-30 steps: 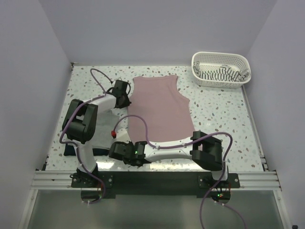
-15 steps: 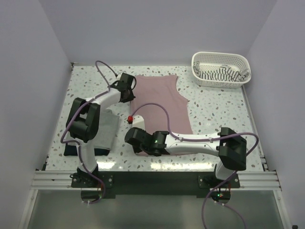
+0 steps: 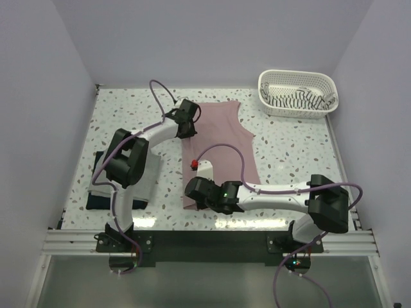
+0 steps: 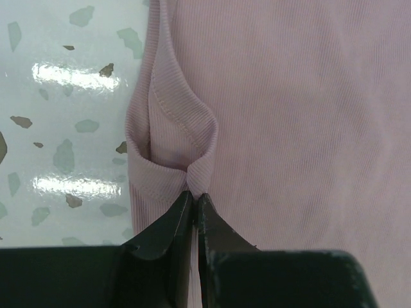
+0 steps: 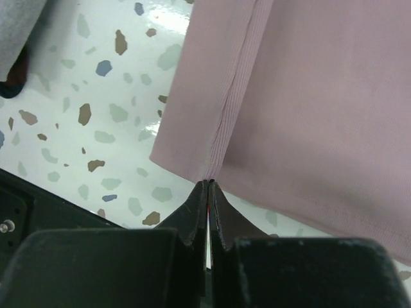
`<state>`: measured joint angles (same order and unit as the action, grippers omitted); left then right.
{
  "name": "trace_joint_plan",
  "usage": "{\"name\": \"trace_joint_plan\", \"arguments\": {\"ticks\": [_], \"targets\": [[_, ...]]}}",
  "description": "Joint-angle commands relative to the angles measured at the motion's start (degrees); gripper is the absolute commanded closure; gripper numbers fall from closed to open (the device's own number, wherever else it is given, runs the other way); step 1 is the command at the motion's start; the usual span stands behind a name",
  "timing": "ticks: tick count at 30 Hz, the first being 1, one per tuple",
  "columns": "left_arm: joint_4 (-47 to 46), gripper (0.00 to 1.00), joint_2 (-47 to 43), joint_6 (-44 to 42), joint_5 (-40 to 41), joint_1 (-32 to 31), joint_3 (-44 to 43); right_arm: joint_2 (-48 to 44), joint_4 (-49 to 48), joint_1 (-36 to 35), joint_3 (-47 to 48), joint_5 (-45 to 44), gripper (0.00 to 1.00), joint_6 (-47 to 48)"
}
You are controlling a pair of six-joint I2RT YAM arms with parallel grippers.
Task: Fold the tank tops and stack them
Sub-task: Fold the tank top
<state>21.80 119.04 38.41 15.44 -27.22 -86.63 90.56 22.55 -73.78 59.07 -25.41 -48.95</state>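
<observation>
Pink tank top [image 3: 225, 138] lies spread at centre; left gripper [image 4: 194, 197] pinches its strap edge at 11 o'clock, right gripper [image 5: 207, 187] its hem at 7. Grey top [image 3: 146, 179] sits folded on navy top [image 3: 96, 201] at 8; striped top [image 3: 298, 98] waits in basket [image 3: 266, 80].

Count on inspection. Tank tops: four in all, namely one pink top [image 3: 221, 131], one grey top [image 3: 151, 183], one navy top [image 3: 96, 201] and one striped top [image 3: 297, 99]. Baskets: one basket [image 3: 282, 110]. Tables: one table [image 3: 289, 154]. Arms: two, a left arm [image 3: 128, 160] and a right arm [image 3: 276, 191]. Grippers: two, a left gripper [image 4: 194, 196] and a right gripper [image 5: 209, 185], two fingers each. Purple cables: two, a left cable [image 3: 156, 85] and a right cable [image 3: 221, 146].
</observation>
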Motion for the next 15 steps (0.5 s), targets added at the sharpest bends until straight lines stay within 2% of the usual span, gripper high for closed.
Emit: {"name": "trace_joint_plan", "arguments": {"ticks": [1,15], "targets": [[-0.36,1.00,-0.13,0.79,1.61,-0.99,-2.67,-3.55,-1.71,0.21,-2.81,-3.15,1.00,-3.87],[-1.15,1.00,-1.18,1.40,1.52,-4.15,-3.37,-7.60,-4.79,-0.31,-10.81,-5.35,1.00,-9.32]]}}
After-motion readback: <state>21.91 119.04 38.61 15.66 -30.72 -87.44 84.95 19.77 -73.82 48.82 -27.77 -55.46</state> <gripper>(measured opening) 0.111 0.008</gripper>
